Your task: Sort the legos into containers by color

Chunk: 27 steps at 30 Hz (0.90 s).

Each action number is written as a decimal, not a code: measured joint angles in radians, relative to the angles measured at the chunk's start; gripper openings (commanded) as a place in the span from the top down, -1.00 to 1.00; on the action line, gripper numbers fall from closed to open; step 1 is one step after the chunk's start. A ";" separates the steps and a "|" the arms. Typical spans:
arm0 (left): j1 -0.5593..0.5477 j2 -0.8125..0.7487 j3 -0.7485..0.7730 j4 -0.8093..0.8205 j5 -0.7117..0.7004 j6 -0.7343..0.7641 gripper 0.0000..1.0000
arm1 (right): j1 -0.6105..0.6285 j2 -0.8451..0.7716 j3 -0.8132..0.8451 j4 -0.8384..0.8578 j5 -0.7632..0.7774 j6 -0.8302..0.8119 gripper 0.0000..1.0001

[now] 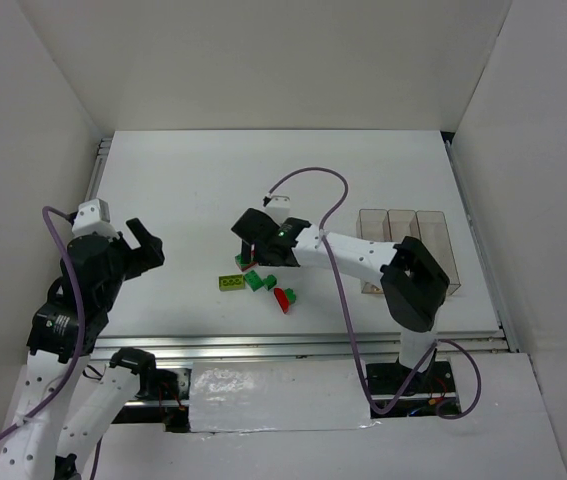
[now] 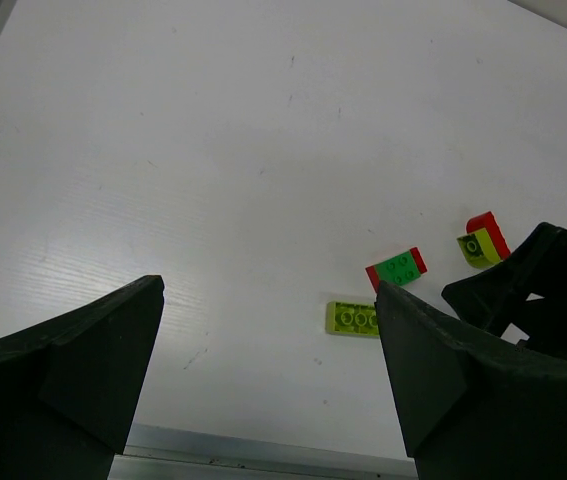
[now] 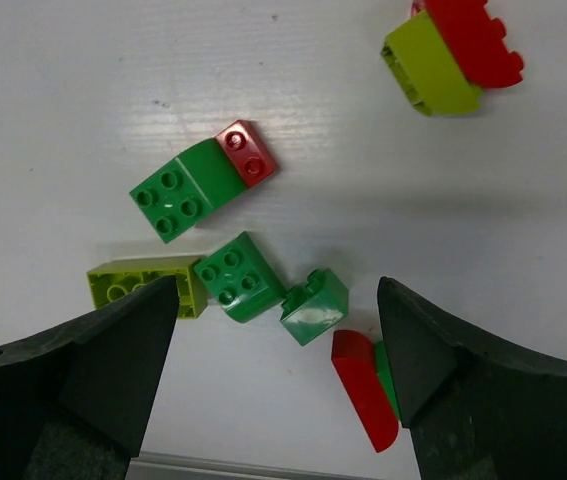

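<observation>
Several legos lie in a loose cluster at the table's middle. In the right wrist view I see a green brick joined to a red one (image 3: 198, 185), a yellow-green flat brick (image 3: 138, 283), two green bricks (image 3: 238, 277) (image 3: 315, 307), a red curved brick (image 3: 363, 392) with green behind it, and a yellow-green and red pair (image 3: 448, 60). My right gripper (image 3: 275, 300) (image 1: 254, 260) is open and empty, hovering over the cluster (image 1: 258, 285). My left gripper (image 1: 153, 250) (image 2: 268, 300) is open and empty, left of the bricks. The clear containers (image 1: 403, 250) stand at the right.
The table's metal front rail (image 1: 343, 345) runs just below the bricks. White walls enclose the table on three sides. My right arm's elbow (image 1: 418, 285) overlaps the front of the containers. The left wrist view shows my right gripper (image 2: 543, 295) beside the bricks.
</observation>
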<state>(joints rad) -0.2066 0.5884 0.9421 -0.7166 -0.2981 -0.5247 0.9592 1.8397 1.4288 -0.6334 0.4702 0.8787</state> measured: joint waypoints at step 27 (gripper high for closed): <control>-0.005 0.037 -0.013 0.030 0.069 0.026 -0.99 | -0.026 -0.039 -0.298 0.347 -0.312 -0.541 -0.66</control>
<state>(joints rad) -0.2111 0.6254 0.9287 -0.6868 -0.2291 -0.4992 0.9333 1.8011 1.1313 -0.2863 0.1585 0.3374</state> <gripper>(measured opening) 0.994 0.830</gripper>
